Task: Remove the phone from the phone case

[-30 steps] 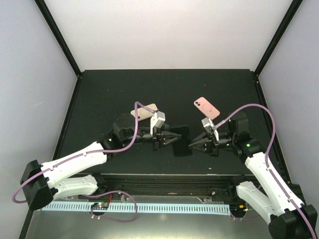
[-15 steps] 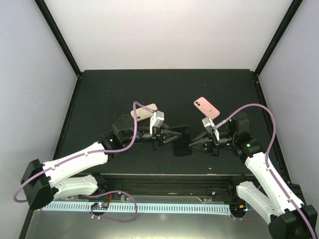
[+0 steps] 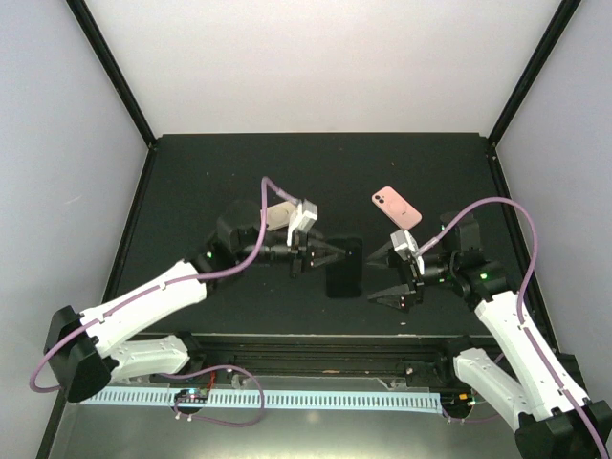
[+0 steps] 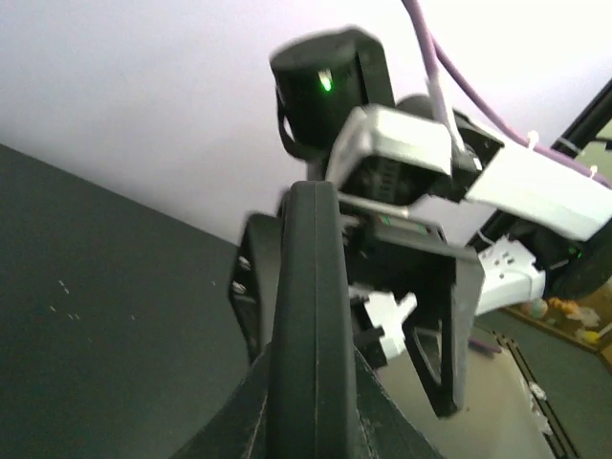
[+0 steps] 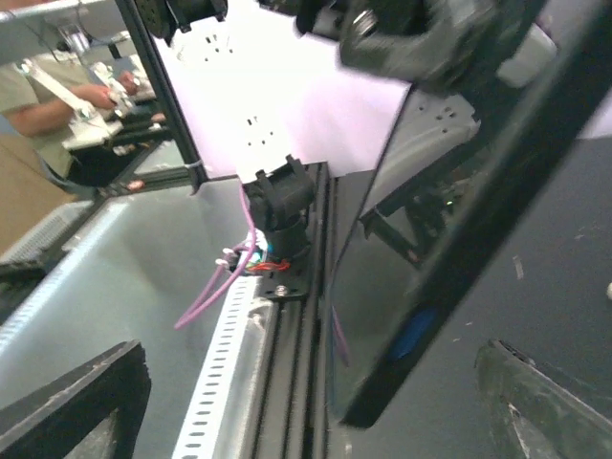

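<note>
**Holding the phone on the left, claw spread wide on the right**

From the top view we see the left gripper clenched on the phone, a dark slab near the middle of the table. The phone's long axis runs roughly from near to far. The left arm reaches in from the near left corner, forearm low and stretched rightward. The right arm bends in from the right, and the right gripper sits just beside the phone's right edge with its fingers spread and nothing between them.

The left wrist view adds what the top view hides: the phone stands on edge, its thin side facing the camera. The right wrist view shows its glossy face slanting from upper right to lower left. We cannot tell whether a case is on it. A pink case lies flat farther back.
</note>
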Robot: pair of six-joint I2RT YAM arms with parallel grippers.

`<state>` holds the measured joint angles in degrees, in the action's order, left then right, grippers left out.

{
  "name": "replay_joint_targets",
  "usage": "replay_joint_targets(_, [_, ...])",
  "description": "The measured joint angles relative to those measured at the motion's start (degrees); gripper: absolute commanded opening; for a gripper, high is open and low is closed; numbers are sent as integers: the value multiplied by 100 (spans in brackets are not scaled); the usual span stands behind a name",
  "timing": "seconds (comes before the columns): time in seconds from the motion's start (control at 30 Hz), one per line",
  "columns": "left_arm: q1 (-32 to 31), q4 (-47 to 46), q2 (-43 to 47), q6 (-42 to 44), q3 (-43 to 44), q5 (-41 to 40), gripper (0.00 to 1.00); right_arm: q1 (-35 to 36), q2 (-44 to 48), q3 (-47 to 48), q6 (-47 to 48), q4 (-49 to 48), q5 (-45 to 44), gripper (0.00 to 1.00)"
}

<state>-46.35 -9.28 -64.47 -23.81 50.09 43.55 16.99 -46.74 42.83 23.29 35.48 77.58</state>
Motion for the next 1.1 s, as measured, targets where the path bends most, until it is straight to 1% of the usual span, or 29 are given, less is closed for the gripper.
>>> replay_joint_targets(0.07, [249, 365, -188, 22, 522, 275, 3, 2, -55, 328, 850, 682, -190, 94])
replay_joint_targets(0.13, [444, 540, -280, 22, 866, 507, 3, 20, -125, 568, 1523, 1211, -444, 91])
replay_joint_targets(0.2, [533, 634, -319, -33, 1064, 752, 4, 70, -227, 750, 2048, 1644, -737, 85])
replay_joint_targets(0.27, [535, 590, -363, -140, 1106, 1038, 4, 149, -393, 903, 2332, 1943, -1001, 78])
replay_joint_targets(0.37, [535, 457, -553, -343, 1106, 1615, 4, 332, -649, 1082, 2291, 2057, -1220, 72])
replay_joint_targets(0.5, [645, 59, -654, -625, 852, 1947, 2, 809, -758, 1165, 2107, 1923, -1467, 65])
replay_joint_targets(0.63, [975, -960, -680, -1309, 284, 2162, 1, 1241, -625, 1137, 1958, 1700, -1792, 62])
replay_joint_targets(0.73, [1150, -1696, -874, -1930, -7, 2243, 2, 1318, -444, 1071, 1867, 1585, -1941, 60])
replay_joint_targets(0.77, [1187, -2035, -1032, -2256, -50, 2293, 2, 1316, -400, 1071, 1834, 1578, -1987, 60])
replay_joint_targets(0.93, [1224, -2640, -1163, -2756, -181, 2361, 2, 1333, -382, 1071, 1668, 1523, -2050, 54])
replay_joint_targets(1.1, [1226, -2953, -1161, -2946, -195, 2374, 2, 1390, -420, 1071, 1335, 1222, -2048, 52])
